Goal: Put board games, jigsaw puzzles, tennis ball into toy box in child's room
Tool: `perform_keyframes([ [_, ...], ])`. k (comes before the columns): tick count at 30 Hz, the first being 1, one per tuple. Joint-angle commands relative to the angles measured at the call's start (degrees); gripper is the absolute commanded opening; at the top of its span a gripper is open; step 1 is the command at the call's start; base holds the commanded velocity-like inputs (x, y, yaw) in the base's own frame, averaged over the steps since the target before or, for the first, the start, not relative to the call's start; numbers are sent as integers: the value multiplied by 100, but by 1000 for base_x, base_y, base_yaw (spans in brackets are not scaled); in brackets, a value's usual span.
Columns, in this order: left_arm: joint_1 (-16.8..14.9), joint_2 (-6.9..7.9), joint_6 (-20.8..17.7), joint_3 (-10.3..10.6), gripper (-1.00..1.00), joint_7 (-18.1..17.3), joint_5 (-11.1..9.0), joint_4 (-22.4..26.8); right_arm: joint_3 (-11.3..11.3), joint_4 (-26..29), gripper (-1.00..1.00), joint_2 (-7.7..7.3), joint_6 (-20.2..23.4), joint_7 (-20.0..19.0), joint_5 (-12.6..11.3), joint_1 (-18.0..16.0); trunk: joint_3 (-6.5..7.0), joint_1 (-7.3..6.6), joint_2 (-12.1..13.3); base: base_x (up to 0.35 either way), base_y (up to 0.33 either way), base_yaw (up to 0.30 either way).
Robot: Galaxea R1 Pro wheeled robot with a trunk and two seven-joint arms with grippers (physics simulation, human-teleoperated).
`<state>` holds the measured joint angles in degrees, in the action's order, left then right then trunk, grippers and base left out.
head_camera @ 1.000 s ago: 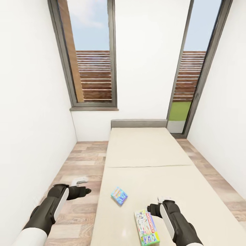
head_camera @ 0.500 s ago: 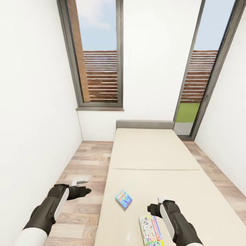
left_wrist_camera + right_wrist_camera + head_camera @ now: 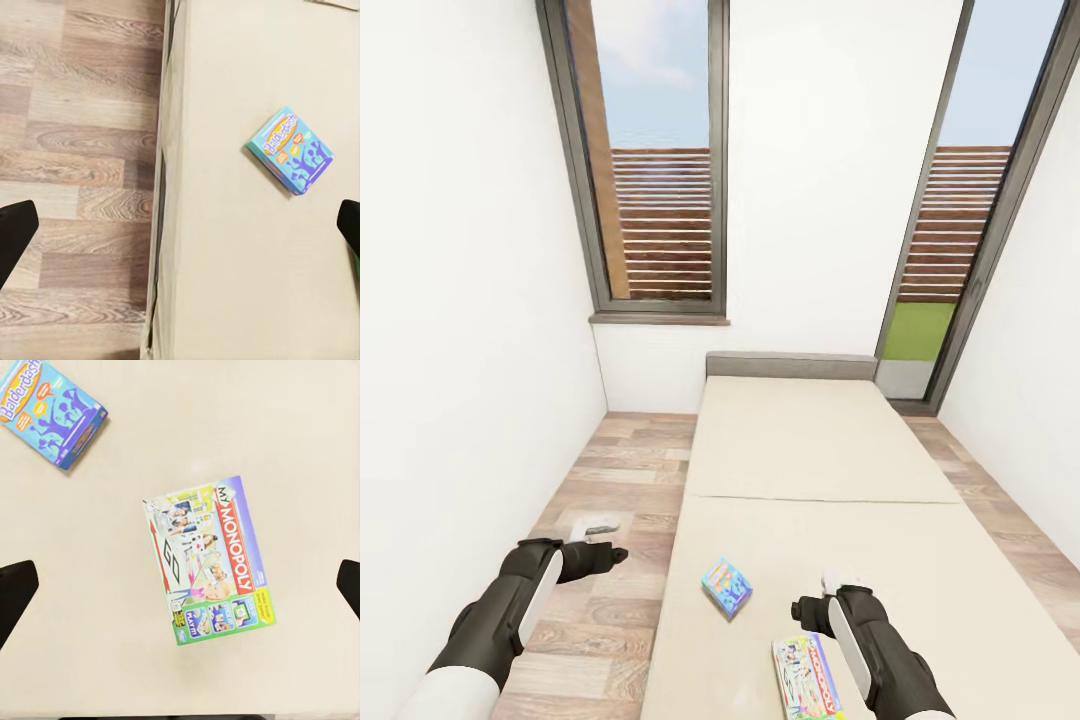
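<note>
2 board games are seen lying flat on the beige cover of the bed [image 3: 820, 450], apart from each other. The small blue Balderdash box [image 3: 726, 586] rests nearer the bed's left edge, turned at an angle, with its printed face up; it is also seen in the left wrist view [image 3: 291, 149] and at the corner of the right wrist view [image 3: 51, 409]. The longer white-green My Monopoly box [image 3: 807, 677] lies closer to the robot, just beside the right forearm, partly cut off by the lower border of the head view; in the right wrist view [image 3: 210, 559] its full face is shown, lying between the 2 dark fingertips. The right hand [image 3: 828, 598] is held over the bed above that box, its fingers [image 3: 16, 589] spread wide and nothing held between them. The left hand [image 3: 600, 545] is held over the wood-plank floor [image 3: 610, 480] at the bed's left side, near the dark bed frame; in the left wrist view its fingers [image 3: 15, 232] are likewise spread wide and empty. The grey headboard [image 3: 790, 364] stands against the white wall, flanked by 2 tall dark-framed windows [image 3: 655, 160] through which a slatted brown fence is visible.
</note>
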<state>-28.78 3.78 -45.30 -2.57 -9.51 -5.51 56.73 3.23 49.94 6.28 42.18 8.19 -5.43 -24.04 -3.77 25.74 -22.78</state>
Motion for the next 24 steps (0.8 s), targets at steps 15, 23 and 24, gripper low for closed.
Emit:
perform_keyframes([
  [15,-5,1,-32,-7,100,11,-55,5,15,7,100,8,20,43,-63,-4,-14,4,-13,0,0,-1],
  [23,2,2,-28,0,100,11,-48,5,19,7,100,2,19,43,-63,-4,-14,4,-13,0,0,-110],
  [24,2,1,-27,0,100,11,-48,5,19,7,100,0,19,43,-63,-4,-14,4,-13,0,0,-59],
])
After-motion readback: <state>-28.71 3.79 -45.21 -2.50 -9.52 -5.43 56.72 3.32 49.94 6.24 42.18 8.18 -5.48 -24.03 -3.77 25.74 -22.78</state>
